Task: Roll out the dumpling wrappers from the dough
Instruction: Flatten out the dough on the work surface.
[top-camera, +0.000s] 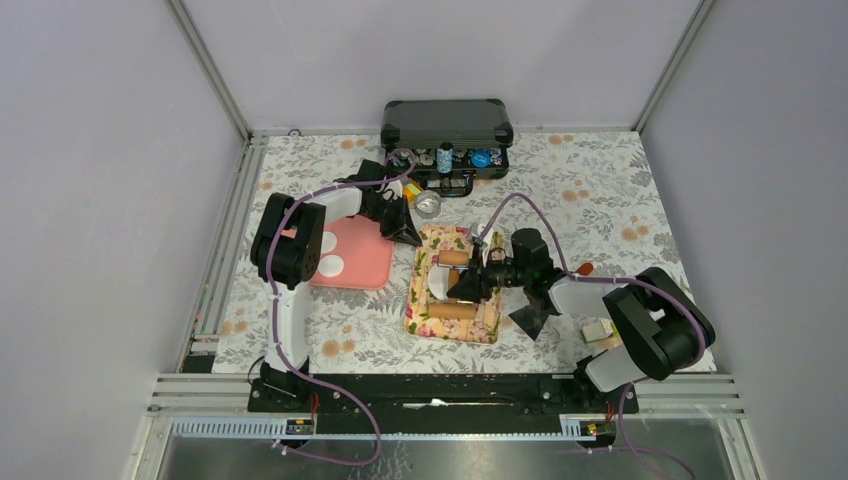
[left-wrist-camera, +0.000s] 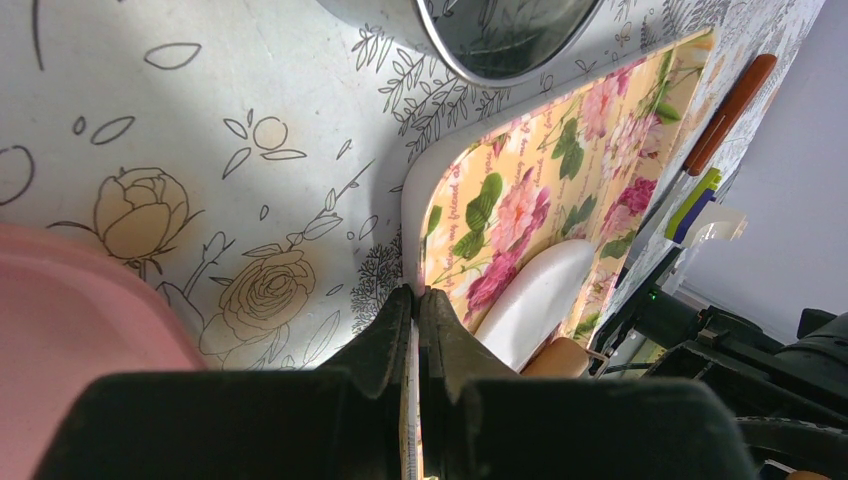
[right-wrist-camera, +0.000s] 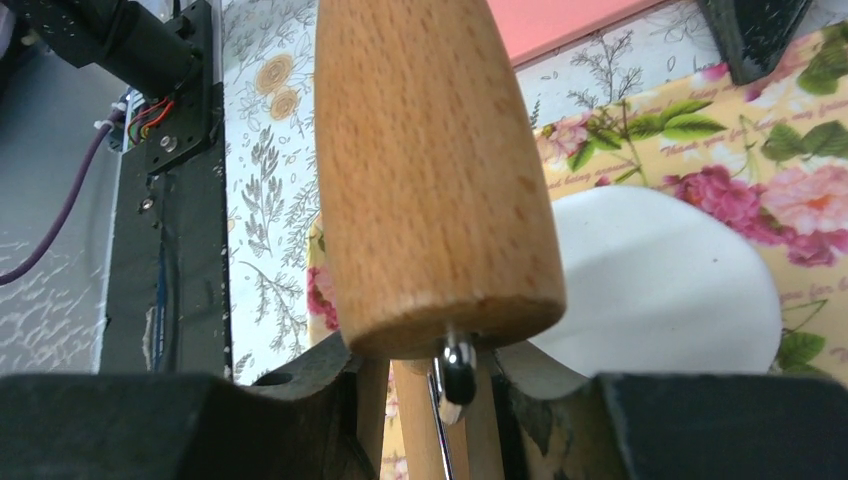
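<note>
A flat white dumpling wrapper (right-wrist-camera: 650, 280) (left-wrist-camera: 535, 300) (top-camera: 428, 277) lies on the flowered mat (top-camera: 450, 325). My right gripper (right-wrist-camera: 430, 370) (top-camera: 478, 280) is shut on the wooden handle of a rolling pin (right-wrist-camera: 430, 170), whose roller hangs over the wrapper's far side. My left gripper (left-wrist-camera: 418, 295) (top-camera: 412, 238) is shut on the mat's far left edge (left-wrist-camera: 425, 200). Two more white wrappers (top-camera: 329, 266) rest on the pink tray (top-camera: 365, 262) left of the mat. No thicker lump of dough shows in any view.
A round silver tin (top-camera: 428, 205) (left-wrist-camera: 500, 35) stands just behind the mat. An open black case (top-camera: 447, 125) with small items sits at the back. An orange-handled tool (left-wrist-camera: 730, 110) lies right of the mat. A small white block (top-camera: 597, 330) is by the right arm's base.
</note>
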